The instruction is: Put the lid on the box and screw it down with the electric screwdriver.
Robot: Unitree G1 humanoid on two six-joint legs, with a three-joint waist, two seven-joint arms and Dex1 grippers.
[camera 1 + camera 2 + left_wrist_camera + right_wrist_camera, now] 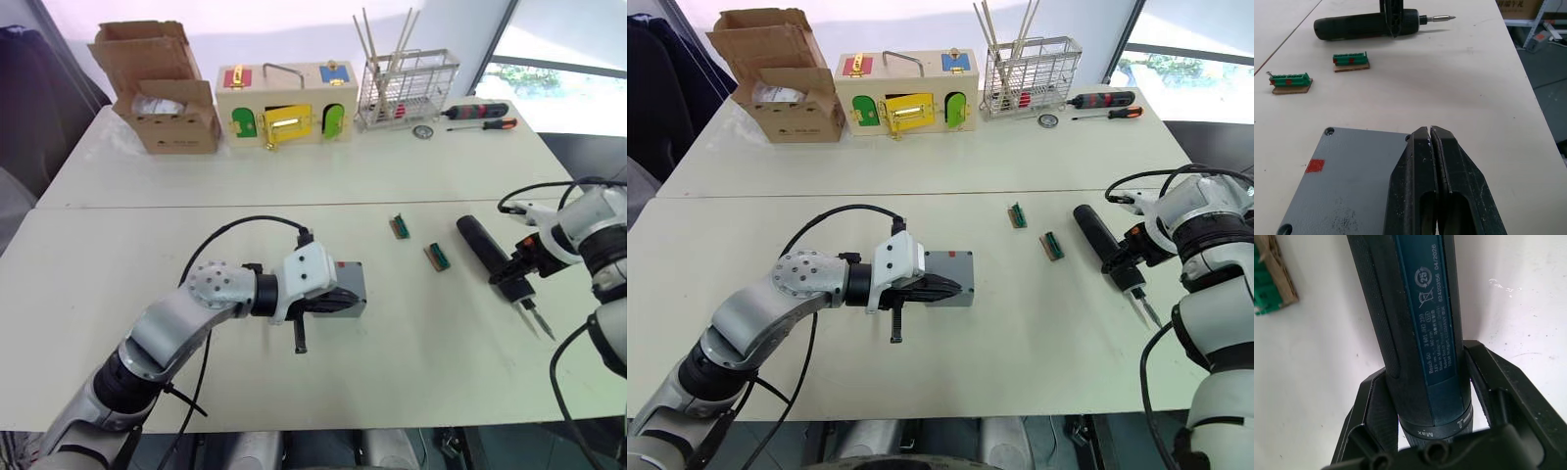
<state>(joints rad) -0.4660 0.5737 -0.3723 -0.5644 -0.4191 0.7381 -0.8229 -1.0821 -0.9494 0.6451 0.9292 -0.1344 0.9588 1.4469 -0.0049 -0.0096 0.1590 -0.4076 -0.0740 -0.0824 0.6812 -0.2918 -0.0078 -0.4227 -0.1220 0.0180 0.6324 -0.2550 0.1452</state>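
Lid [1352, 181]: grey, flat, lies low and centre in the head views under the left gripper; a red square mark near one edge, screw holes at the corners; its near part is hidden by the fingers.
Box [960, 279]: the grey side under the lid is probably the box, but the left gripper covers much of it and the seam between the two is hard to make out.
Left gripper [1431, 134]: rests over the lid, its fingers [1415, 186] pressed together with nothing between them.
Electric screwdriver [487, 247]: lies on the counter [392, 343] at centre right, bit toward the lower right edge of the frame.
Right gripper [1425, 396]: fingers clamped on the screwdriver's body near the collar; the tool's far end runs off the top of the wrist view.
Green connector pieces [400, 226]: two, on brown bases, between the lid and the screwdriver, apart from both.
Back of the counter: cardboard box [162, 88] at upper left, wooden box with coloured doors [286, 103] beside it, wire rack [407, 88], manual screwdrivers [480, 116] at upper right.
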